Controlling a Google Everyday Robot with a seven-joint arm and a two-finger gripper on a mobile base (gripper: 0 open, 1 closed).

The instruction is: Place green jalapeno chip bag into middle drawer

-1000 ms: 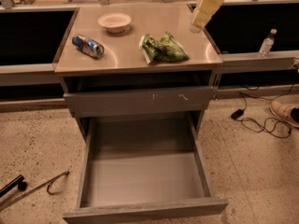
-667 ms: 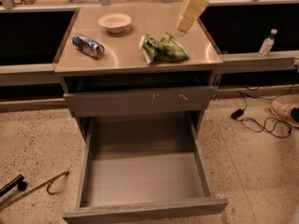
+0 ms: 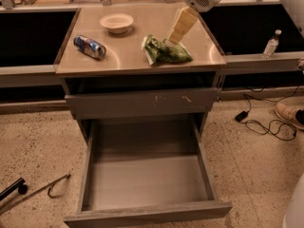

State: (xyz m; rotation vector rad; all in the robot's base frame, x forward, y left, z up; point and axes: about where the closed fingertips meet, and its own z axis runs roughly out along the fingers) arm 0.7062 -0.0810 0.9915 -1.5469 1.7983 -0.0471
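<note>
The green jalapeno chip bag (image 3: 166, 51) lies flat on the cabinet top (image 3: 128, 61), right of centre. My gripper (image 3: 173, 39), cream-coloured, reaches down from the upper right, and its tip is well above the bag's upper right edge. The middle drawer (image 3: 147, 182) is pulled wide open below, with nothing on its grey floor and its plain front panel (image 3: 147, 215) nearest the camera.
A white bowl (image 3: 116, 22) and a blue-and-silver can (image 3: 89, 46) sit on the cabinet top to the left. The drawer front with pale scratches (image 3: 142, 103) is shut. A water bottle (image 3: 271, 44), cables (image 3: 266, 125), a shoe (image 3: 289, 114) and a metal tool (image 3: 33, 191) lie around.
My gripper has moved left and down from the cabinet's right edge towards the chip bag. The bag, can, bowl and drawer have not moved.
</note>
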